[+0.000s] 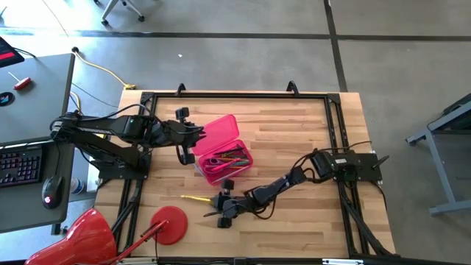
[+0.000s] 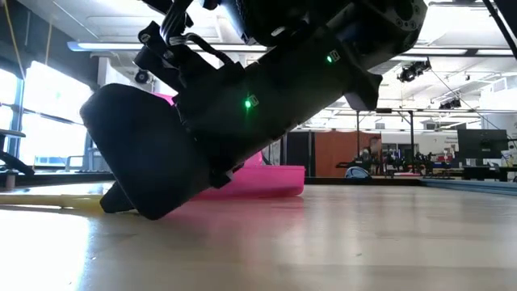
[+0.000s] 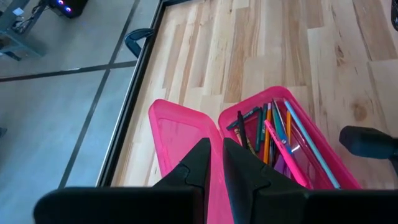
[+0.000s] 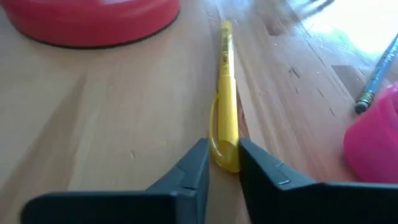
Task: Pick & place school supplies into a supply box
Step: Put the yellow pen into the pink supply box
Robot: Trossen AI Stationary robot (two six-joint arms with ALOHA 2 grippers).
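Now the right gripper (image 4: 222, 163) is down on the table (image 1: 294, 147), fingers closing on the end of a yellow pen (image 4: 225, 106) — only its wrist view shows that. From above, the left gripper (image 1: 193, 140) hovers over the open pink supply box (image 1: 221, 151) near its hinge — pencils (image 3: 273, 127) inside, red disc (image 1: 168, 223) nearby.

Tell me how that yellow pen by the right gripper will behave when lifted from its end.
The yellow pen looks stiff, thin and probably light. The right gripper brackets only its near end, so it may droop or pivot. Its smooth round barrel could slip or roll on the table.
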